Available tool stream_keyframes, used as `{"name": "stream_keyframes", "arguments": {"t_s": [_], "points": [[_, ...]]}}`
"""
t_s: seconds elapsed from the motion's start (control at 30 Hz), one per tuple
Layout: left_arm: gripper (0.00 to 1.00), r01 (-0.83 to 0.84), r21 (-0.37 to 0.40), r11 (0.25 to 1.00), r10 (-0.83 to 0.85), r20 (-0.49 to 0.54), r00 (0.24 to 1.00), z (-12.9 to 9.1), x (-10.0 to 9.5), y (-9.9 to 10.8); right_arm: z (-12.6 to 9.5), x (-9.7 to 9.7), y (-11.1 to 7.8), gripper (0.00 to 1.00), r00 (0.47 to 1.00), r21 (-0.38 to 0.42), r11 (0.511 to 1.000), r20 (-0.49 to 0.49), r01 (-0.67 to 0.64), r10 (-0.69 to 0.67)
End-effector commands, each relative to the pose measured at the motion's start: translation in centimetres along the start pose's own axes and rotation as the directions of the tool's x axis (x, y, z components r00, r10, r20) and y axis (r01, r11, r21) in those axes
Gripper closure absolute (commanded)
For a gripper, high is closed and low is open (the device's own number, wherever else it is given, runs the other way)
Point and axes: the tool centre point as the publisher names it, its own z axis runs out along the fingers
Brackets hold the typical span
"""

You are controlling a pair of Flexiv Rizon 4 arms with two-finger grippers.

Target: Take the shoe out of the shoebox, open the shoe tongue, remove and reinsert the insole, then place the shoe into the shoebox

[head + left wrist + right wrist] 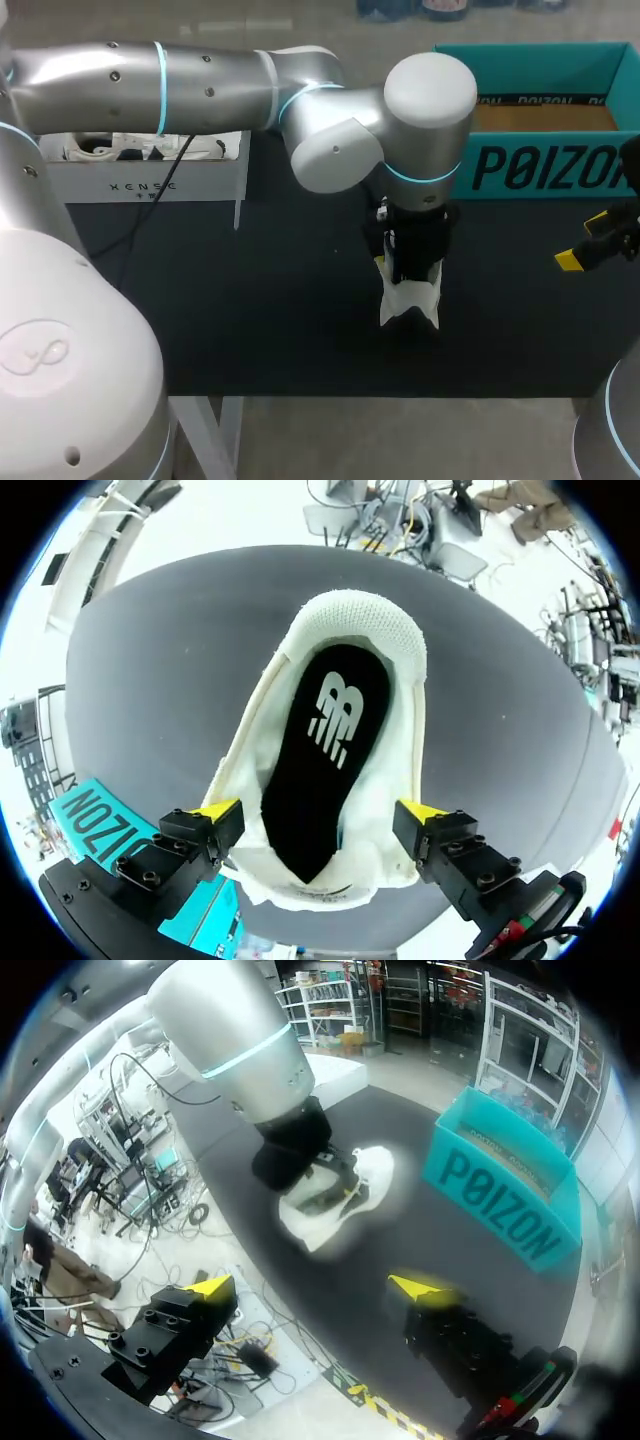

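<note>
From the head view, a white sports shoe (410, 300) sits on the black table cover (250, 320), out of its box. My left gripper (408, 275) hangs right on top of the shoe and hides most of it. The teal cardboard shoebox (540, 170) stands at the far side of the table, near the shoe but not touching it. My right gripper (588, 245) waits off to the side, well apart from the shoe. A white box with small things in it (150, 185) stands far away on the other side.

The left wrist view looks straight down into the shoe. A flat black insole (320, 770) lies inside it. The yellow fingertips (215, 810) are spread wide, one close by each side of the shoe. I see no squeeze on the shoe, so I think this gripper is holding nothing. The long way of the shoe runs straight out ahead, in between the two fingers.

In the right wrist view, that gripper is spread wide too, with nothing in it. The shoe is far ahead of it, under the left gripper, with the shoebox beside.

So the left arm is much nearer. I think it should do the next job on the insole.
</note>
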Motion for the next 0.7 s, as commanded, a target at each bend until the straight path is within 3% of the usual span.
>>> {"name": "stream_keyframes", "arguments": {"t_s": [0.03, 0.57, 0.6, 0.67, 0.7], "points": [[0.00, -0.003, -0.021, 1.000, 0.003, -0.006, 1.000, -1.8, 0.4, 0.2, -0.1, 0.3, -0.4, 0.00, 1.000, -0.005, 1.000, 0.007, -0.001, 0.001], [0.00, 0.007, -0.071, 0.997, -0.005, 0.031, 0.999, -6.4, 0.5, 3.4, -0.1, 0.3, -0.4, 0.00, 1.000, -0.005, 1.000, 0.007, -0.001, 0.001], [0.06, 0.006, -0.063, 0.998, -0.004, 0.036, 0.999, -6.4, 0.5, 3.7, -0.1, 0.3, -0.4, 0.00, 1.000, -0.005, 1.000, 0.007, -0.001, 0.001], [1.00, 0.008, -0.044, 0.999, -0.006, 0.033, 0.999, -5.9, 0.6, 4.4, -0.1, 0.3, -0.4, 0.00, 1.000, -0.005, 1.000, 0.007, -0.001, 0.001], [1.00, 0.009, -0.024, 1.000, -0.008, 0.037, 0.999, -5.6, 0.7, 4.6, -0.1, 0.3, -0.4, 0.00, 1.000, -0.005, 1.000, 0.007, -0.001, 0.001]]}}
